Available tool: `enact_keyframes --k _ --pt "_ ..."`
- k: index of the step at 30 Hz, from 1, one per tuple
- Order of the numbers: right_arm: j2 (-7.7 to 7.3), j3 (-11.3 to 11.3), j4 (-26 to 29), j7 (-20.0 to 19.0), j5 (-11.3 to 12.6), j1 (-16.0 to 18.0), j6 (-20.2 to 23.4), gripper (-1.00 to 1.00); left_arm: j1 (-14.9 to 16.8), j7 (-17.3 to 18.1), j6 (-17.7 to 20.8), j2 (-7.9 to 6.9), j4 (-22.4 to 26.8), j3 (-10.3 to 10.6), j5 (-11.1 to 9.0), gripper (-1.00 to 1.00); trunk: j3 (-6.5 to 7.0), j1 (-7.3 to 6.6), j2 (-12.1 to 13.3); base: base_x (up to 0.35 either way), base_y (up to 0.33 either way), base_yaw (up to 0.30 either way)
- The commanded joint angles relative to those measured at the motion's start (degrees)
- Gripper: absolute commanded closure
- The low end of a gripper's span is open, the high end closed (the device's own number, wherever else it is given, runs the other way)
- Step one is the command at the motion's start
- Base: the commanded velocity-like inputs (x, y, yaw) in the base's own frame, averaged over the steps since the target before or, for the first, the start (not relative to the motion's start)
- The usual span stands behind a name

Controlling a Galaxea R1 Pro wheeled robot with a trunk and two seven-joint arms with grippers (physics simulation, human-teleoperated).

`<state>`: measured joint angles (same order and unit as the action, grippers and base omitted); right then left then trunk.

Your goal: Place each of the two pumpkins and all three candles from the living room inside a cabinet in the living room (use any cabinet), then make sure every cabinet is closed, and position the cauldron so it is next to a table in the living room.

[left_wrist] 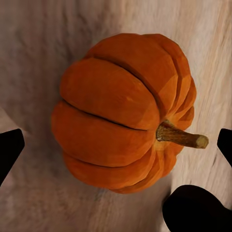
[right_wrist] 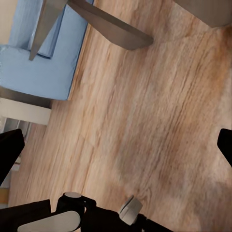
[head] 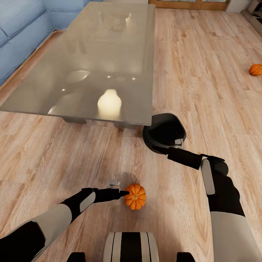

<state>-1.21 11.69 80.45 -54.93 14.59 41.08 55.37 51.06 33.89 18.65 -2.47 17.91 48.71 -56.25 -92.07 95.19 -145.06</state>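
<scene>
Low in the head view, slightly right of centre, a pumpkin point(head: 135, 196) is seen on the wooden floor point(head: 203, 72), touching or just beside the tip of the left claw point(head: 123, 193). In the left wrist view the claw is spread, its fingertips point(left_wrist: 9, 147) at both edges and the pumpkin point(left_wrist: 121, 111) between them. A slip is judged possible: the ribbed round body could roll away if the fingers close off-centre or catch the stem point(left_wrist: 181, 136).

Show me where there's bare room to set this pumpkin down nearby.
Bare floor lies between the table edge and the left gripper, and wide floor runs right of the table toward the far pumpkin. It is crowded at the table's corner, around the cauldron.
</scene>
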Motion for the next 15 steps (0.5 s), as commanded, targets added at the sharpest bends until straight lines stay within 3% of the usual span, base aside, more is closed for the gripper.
enact_keyframes --k 1,15 --pt "-0.07 0.02 0.01 0.0 0.0 -0.01 0.0 -1.0 0.0 -0.07 -0.01 -0.01 -0.14 -0.01 0.0 -1.0 0.0 0.0 0.0 0.0 0.0 0.0" --pt "-0.17 0.09 -0.02 0.0 0.0 0.0 0.08 -1.0 -0.1 -1.25 -0.1 0.08 -0.77 -0.02 -0.18 -1.0 0.0 0.0 0.0 0.0 0.0 0.0"
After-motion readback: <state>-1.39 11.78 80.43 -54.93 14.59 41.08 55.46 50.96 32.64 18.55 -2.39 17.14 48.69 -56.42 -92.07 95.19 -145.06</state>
